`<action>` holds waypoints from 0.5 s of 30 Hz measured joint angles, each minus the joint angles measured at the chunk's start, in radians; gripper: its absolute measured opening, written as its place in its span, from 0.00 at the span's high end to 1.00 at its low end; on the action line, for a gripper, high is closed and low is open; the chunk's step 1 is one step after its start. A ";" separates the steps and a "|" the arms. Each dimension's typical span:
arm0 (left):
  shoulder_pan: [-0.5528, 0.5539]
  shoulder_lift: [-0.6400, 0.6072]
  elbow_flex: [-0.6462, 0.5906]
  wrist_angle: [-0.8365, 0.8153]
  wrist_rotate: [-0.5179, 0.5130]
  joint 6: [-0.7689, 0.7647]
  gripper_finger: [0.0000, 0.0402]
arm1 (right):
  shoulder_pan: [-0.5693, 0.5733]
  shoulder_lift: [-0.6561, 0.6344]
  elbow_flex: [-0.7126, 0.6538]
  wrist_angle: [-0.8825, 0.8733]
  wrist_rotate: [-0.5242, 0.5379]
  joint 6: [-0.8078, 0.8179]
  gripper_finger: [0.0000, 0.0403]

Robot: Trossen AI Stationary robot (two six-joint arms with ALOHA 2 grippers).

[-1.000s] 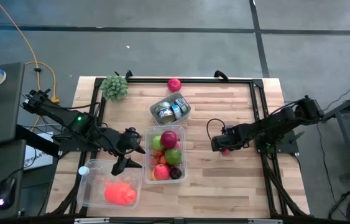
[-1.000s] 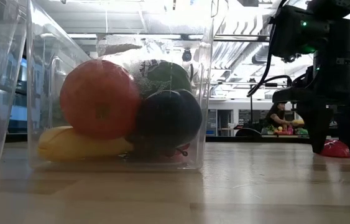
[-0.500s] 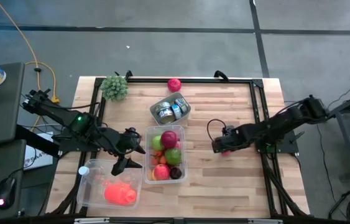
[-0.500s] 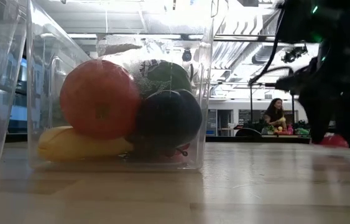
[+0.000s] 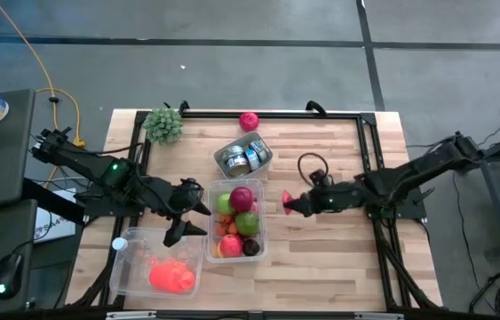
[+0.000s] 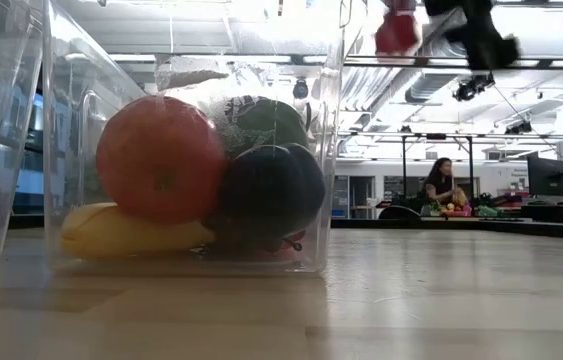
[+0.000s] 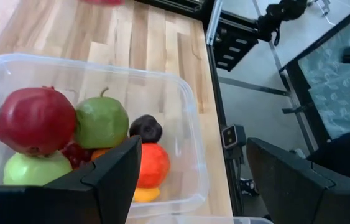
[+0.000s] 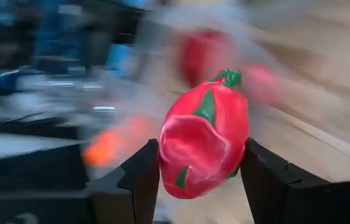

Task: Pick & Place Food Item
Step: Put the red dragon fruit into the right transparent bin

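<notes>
Dragon fruit, pink with green scales, sits clamped between the two dark fingers of the right pincer, which has closed on it from both sides. A second ago that pincer was low at the right part of the bench with the fruit on the wood beneath it; now it has risen and swung toward the middle, and in the low view the fruit hangs high above the bench. I judge the pick to be done and the carry under way, with only the release left.

Just beside the carried fruit lies the clear fruit bin, the likely target. It holds a red pomegranate, two green apples, a dark plum-like fruit, an orange-red fruit and a yellow one at the bottom. It is already fairly full, so the drop will want a free spot on top.

Behind it stands a small clear tub with what look like tins. Near the front left a second clear bin holds a bright red-orange item.

The left pincer waits at the left wall of the fruit bin, fingers spread wide and holding nothing. A green leafy ball and a small pink fruit sit along the far edge.
</notes>
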 joint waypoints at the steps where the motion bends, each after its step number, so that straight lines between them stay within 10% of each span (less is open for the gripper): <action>1: 0.003 0.000 0.000 0.003 0.000 0.000 0.30 | 0.000 -0.001 0.024 0.040 0.004 -0.060 0.58; 7: 0.008 0.000 0.000 0.007 0.000 -0.023 0.30 | -0.013 0.086 0.232 0.111 -0.004 -0.325 0.58; 15: 0.008 -0.021 0.000 0.031 0.000 0.014 0.30 | -0.118 0.351 0.540 -0.032 -0.274 -0.509 0.58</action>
